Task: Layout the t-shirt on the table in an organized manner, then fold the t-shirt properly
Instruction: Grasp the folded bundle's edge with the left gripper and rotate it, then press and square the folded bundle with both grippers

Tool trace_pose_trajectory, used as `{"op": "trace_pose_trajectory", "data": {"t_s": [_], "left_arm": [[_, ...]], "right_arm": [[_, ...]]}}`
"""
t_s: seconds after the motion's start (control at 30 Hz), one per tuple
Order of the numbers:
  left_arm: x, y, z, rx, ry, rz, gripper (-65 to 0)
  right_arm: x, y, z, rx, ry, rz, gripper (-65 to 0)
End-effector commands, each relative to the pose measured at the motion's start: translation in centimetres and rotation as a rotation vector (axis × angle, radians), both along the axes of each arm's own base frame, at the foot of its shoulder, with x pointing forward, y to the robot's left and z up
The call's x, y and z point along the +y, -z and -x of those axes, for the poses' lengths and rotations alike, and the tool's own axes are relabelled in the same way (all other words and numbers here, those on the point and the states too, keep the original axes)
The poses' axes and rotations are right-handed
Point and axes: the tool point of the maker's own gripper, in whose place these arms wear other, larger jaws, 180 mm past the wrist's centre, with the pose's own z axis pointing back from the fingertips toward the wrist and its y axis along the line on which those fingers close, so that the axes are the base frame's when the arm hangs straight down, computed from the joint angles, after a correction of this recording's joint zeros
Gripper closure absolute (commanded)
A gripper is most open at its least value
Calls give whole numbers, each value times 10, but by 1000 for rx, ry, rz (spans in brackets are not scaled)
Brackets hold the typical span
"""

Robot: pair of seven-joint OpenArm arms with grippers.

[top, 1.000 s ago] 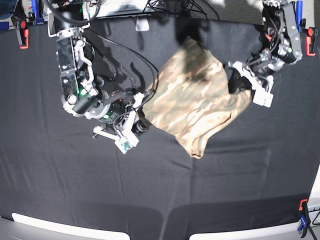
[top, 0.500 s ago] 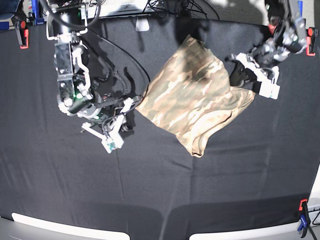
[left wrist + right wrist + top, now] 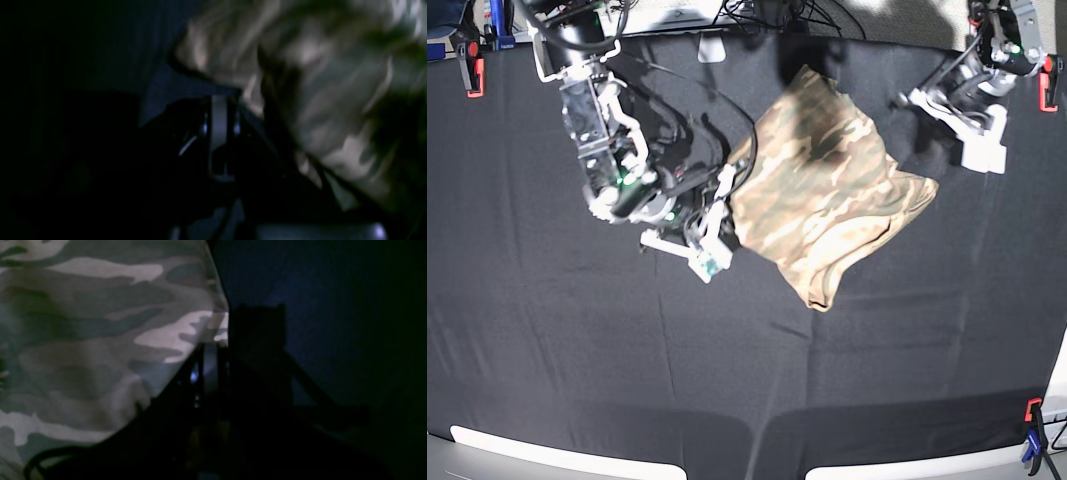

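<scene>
The camouflage t-shirt (image 3: 827, 190) lies bunched and partly doubled over on the black table (image 3: 827, 380), a little above its middle. My right gripper (image 3: 729, 195) is at the shirt's left edge and shut on the hem; in the right wrist view the cloth (image 3: 100, 323) reaches up to the closed fingertips (image 3: 213, 345). My left gripper (image 3: 909, 100) hangs shut off the shirt's upper right corner. In the blurred left wrist view its closed tips (image 3: 218, 98) sit just left of the cloth (image 3: 317, 100), and I see nothing held between them.
Red clamps sit at the table's far left corner (image 3: 473, 75), far right edge (image 3: 1047, 80) and near right corner (image 3: 1032, 430). Cables and a white device (image 3: 712, 45) lie along the back edge. Black cloth stretches wide in front of the shirt.
The right gripper swung left, then back right, and the shirt's left edge went with it. The left arm rose up and to the right, away from the shirt's right side.
</scene>
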Motion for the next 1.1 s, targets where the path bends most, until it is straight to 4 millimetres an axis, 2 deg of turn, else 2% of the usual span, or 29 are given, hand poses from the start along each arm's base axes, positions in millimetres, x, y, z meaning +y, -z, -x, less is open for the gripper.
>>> {"op": "trace_pose_trajectory", "data": {"t_s": [0.0,0.13,0.43,0.7,0.77,0.9,1.07], "left_arm": [[1,-13,-10,-55,5,0,0],[-5,-18,-21,-71,20,6,0],[-60,-16,-34,-54,135,19,0],[-68,-27,-58,-104,136,-51,0],[-67,-31,-63,-120,135,-51,0],[-67,-41,-71,-176,122,-43,0],[-65,-46,-74,-192,111,-44,0]], "right_arm": [[2,-5,0,-11,-3,-15,0],[4,6,28,25,-14,-19,0],[14,0,78,29,-37,-47,0],[20,-12,111,20,-48,-67,0],[20,-13,114,21,-39,-76,0],[15,-13,107,6,15,-68,0],[-17,-16,82,-57,136,-20,0]]}}
